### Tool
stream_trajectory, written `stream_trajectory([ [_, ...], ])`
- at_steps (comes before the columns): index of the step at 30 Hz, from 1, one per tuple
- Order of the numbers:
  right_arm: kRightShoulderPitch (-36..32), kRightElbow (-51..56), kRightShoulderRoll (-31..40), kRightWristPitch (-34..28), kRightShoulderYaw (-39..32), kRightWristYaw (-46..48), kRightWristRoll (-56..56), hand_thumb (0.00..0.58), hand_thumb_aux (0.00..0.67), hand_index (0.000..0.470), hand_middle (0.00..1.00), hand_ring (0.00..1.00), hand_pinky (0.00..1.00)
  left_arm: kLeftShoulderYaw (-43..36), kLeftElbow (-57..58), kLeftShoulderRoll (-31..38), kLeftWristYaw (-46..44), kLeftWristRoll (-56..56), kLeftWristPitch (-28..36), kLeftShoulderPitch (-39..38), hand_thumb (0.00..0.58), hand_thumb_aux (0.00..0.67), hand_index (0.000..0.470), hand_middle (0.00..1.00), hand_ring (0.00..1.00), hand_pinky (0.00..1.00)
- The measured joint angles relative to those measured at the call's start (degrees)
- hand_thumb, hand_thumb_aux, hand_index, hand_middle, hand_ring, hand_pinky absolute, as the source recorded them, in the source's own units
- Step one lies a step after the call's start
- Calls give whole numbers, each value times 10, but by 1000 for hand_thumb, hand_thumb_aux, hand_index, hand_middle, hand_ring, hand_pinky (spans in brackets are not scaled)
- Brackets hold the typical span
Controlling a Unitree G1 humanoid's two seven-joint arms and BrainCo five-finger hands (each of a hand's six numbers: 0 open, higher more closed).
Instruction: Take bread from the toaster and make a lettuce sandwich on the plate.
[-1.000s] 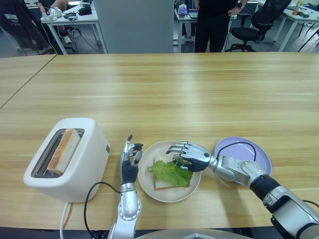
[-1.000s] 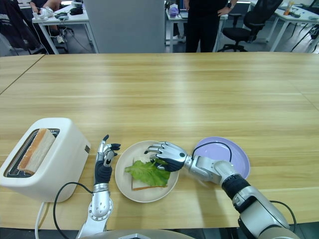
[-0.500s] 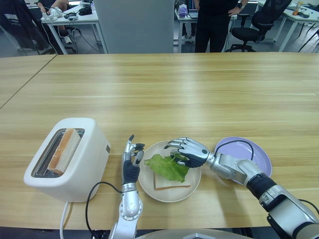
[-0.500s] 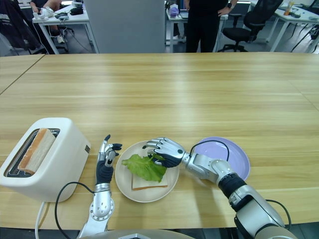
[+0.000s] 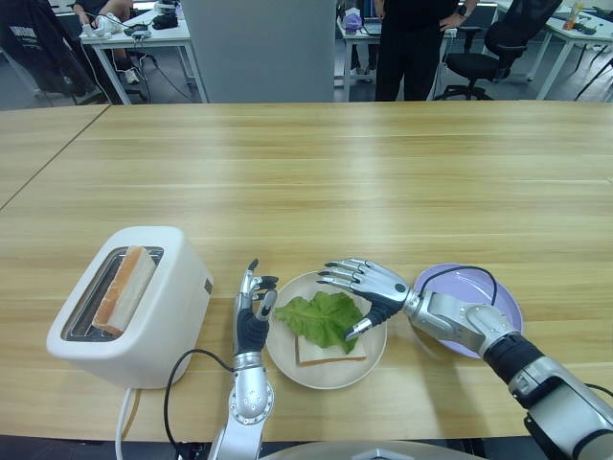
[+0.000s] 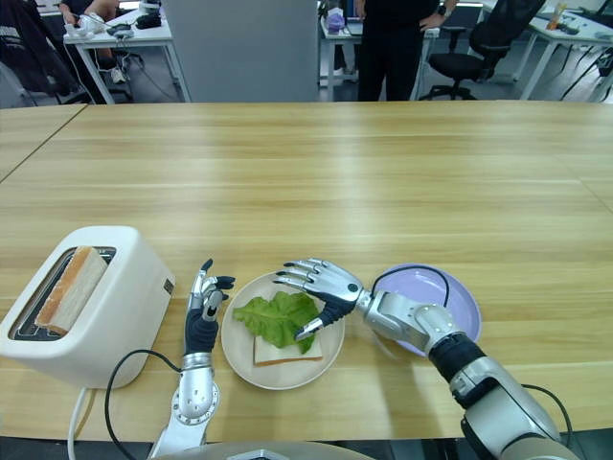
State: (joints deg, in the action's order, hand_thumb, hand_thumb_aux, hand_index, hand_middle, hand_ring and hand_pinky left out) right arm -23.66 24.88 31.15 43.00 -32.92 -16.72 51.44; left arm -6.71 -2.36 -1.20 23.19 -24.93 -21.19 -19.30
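Just beside the right hand [image 5: 372,287] lies lettuce [image 5: 319,318].

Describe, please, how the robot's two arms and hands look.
The left hand and the right hand both have silver metal fingers with dark tips, and black palms. The forearms are made of rounded silver segments. The right forearm has a black band. A thin black cable loops beside the left wrist, and another arcs over the right wrist.

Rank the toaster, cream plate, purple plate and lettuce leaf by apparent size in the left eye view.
1. toaster
2. cream plate and purple plate: about alike, and the purple one is partly covered, so unranked
3. lettuce leaf
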Motion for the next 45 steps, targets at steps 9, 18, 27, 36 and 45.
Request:
stream_trajectory([
  [9, 251, -313, -70, -318, 93, 346, -723, 0, 0, 0, 384, 384, 384, -7, -337, 11, -102, -169, 134, -48, 0, 0, 0, 333, 333, 333],
  [18, 342, -384, -134, -413, 177, 313, -781, 0, 0, 0, 482, 482, 482, 232, -513, 113, -218, -259, 243, -67, 0, 0, 0, 231, 231, 231],
  [27, 377, -384, -159, -414, 220, 299, -725, 0, 0, 0, 478, 478, 478, 453, -455, 172, -237, -259, 267, -179, 0, 0, 0, 216, 216, 216],
  [36, 381, -389, -178, -414, 240, 304, -696, 0, 0, 0, 482, 482, 482, 430, -369, 164, -245, -247, 230, -240, 0, 0, 0, 212, 212, 212],
  [45, 380, -386, -184, -414, 250, 311, -672, 0, 0, 0, 475, 475, 475, 410, -347, 156, -230, -243, 225, -234, 526, 465, 319, 212, 212, 212],
])
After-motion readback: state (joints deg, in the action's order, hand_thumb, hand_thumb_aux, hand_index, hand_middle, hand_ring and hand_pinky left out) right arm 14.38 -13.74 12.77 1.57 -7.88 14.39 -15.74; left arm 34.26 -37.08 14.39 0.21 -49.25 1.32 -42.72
